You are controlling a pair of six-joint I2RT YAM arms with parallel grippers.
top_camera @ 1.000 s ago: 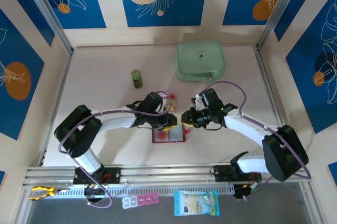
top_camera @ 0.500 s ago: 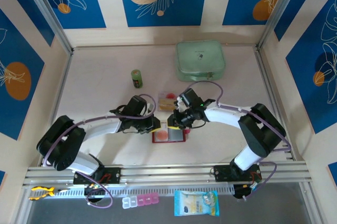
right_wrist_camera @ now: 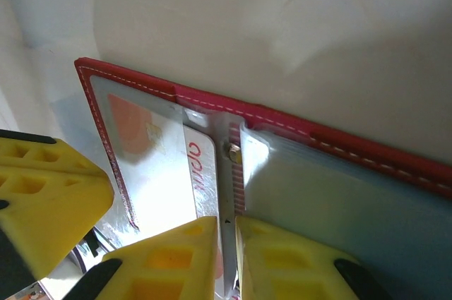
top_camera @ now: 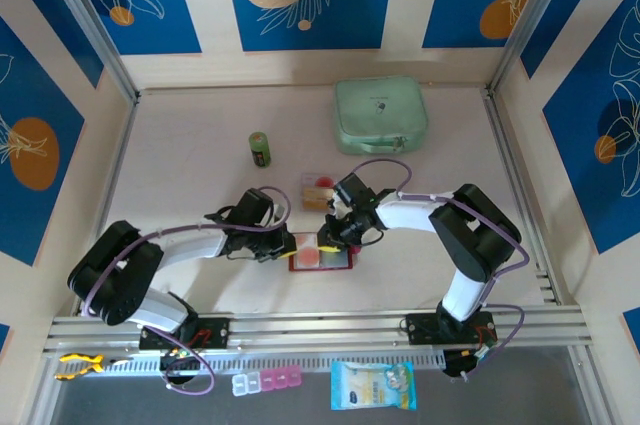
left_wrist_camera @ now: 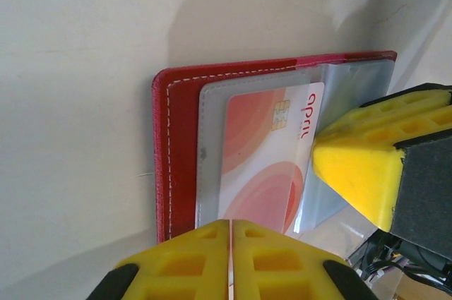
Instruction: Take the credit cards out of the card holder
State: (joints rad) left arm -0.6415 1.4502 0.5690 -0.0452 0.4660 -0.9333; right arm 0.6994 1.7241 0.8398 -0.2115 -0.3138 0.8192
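The card holder (top_camera: 335, 261) lies open on the table, a red wallet (left_wrist_camera: 180, 145) with clear inner pockets. A white credit card (left_wrist_camera: 261, 152) with reddish circles sits in its left pocket (right_wrist_camera: 166, 180). My left gripper (top_camera: 286, 244) is shut and empty (left_wrist_camera: 232, 243), its tips at the wallet's left edge. My right gripper (top_camera: 328, 238) is over the wallet's spine (right_wrist_camera: 226, 243), nearly shut on a clear pocket leaf beside the card. One of its yellow fingers (left_wrist_camera: 357, 169) touches the card's edge. Other cards (top_camera: 318, 190), tan and orange, lie just behind the wallet.
A mint green zip case (top_camera: 380, 115) stands at the back. A small green cylinder (top_camera: 260, 149) is at the back left. Off the table's front edge lie a pill strip (top_camera: 266, 381) and a blue packet (top_camera: 372, 385).
Both grippers have shifted left over the last second. The left went from the wallet's middle to its left edge, and the right came in onto the wallet's spine.
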